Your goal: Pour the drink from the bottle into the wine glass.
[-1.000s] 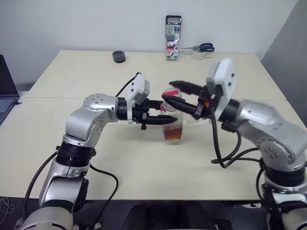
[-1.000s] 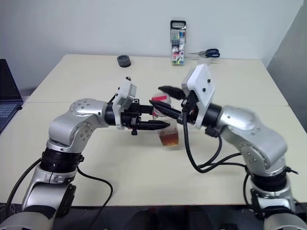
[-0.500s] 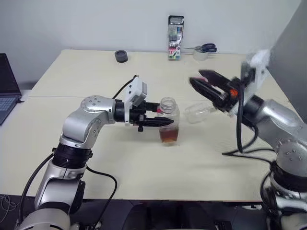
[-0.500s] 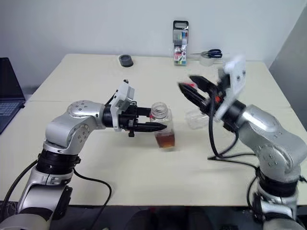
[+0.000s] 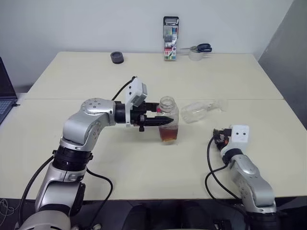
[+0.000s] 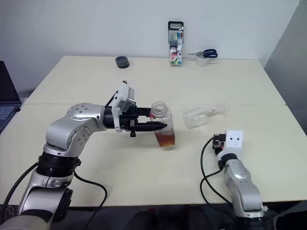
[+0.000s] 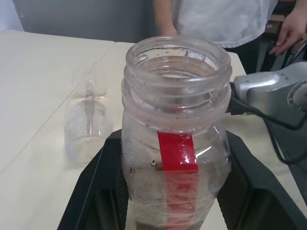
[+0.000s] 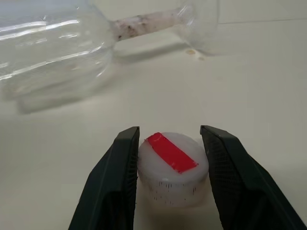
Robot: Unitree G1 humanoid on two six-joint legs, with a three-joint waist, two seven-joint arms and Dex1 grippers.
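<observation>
Left tool [image 7: 165,211] is clamped around the bottle [image 5: 169,120], one black finger on each side of its body, and the bottle stands upright on the surface [image 5: 144,158] with its wide mouth uncapped. The drink [image 5: 169,135] sits low in it, a reddish-brown band at the base, and a red label strip runs down the side facing the wrist camera.

Over to the right tool [image 8: 168,177]: its two fingers grip a white cap with a red strip [image 8: 170,167], down at the surface well in from the edges.

Between the two, just beyond the bottle, the wine glass [image 5: 199,111] lies on its side, bowl toward the bottle, stem and foot pointing away to the right. It is apart from both tools.

Along the far edge stand a marker case [image 5: 171,32], scissors [image 5: 199,48], a roll of clear tape [image 5: 195,55] and a dark round object [image 5: 117,57]. A person [image 7: 216,19] stands beyond the surface in the left wrist view.
</observation>
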